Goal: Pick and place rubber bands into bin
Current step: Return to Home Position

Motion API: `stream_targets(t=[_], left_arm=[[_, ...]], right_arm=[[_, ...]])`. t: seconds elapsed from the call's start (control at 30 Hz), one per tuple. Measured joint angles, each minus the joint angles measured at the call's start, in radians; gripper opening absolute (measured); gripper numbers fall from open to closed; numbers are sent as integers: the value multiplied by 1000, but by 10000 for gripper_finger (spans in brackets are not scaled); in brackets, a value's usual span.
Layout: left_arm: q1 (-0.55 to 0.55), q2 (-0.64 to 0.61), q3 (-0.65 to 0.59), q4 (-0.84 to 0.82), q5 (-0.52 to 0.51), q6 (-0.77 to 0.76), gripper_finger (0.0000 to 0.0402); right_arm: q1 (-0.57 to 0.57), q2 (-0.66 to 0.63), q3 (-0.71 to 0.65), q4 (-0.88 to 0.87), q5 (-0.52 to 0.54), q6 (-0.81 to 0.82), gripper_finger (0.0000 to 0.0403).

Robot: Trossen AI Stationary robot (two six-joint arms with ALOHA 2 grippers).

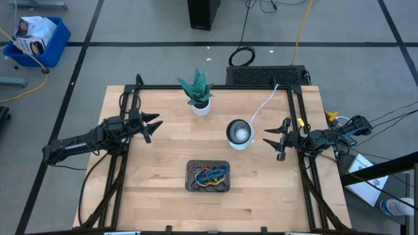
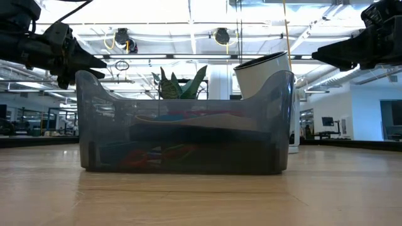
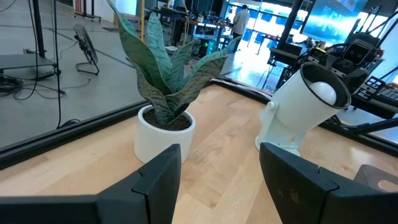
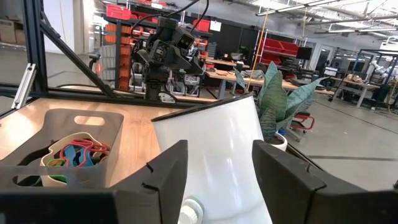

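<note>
The rubber bands [image 1: 210,175], a tangle of blue, red, yellow-green and tan loops, lie inside the dark grey bin [image 1: 192,185] near the table's front middle; they also show in the right wrist view [image 4: 74,154] and through the bin's wall [image 2: 157,154]. My left gripper [image 1: 154,125] hovers open above the table's left side, its fingers level and pointing right. My right gripper [image 1: 273,138] hovers open at the right side, pointing left toward the white lamp [image 1: 239,132]. Neither has anything between its fingers.
A potted plant in a white pot [image 1: 199,93] stands at the far middle. The white lamp [image 4: 217,162] with its white cable [image 1: 261,106] stands right of centre, close in front of my right gripper. A black frame [image 1: 215,87] edges the table.
</note>
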Motion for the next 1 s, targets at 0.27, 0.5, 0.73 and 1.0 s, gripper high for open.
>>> stream_targets(t=[0.27,0.5,0.73,1.0], left_arm=[[0,0,0,0,0,-1,225],[0,0,0,0,0,0,225],[0,0,0,0,0,0,225],[0,0,0,0,0,-1,225]], right_arm=[[0,0,0,0,0,0,175],[0,0,0,0,0,0,177],[0,0,0,0,0,0,172],[0,0,0,0,0,0,176]])
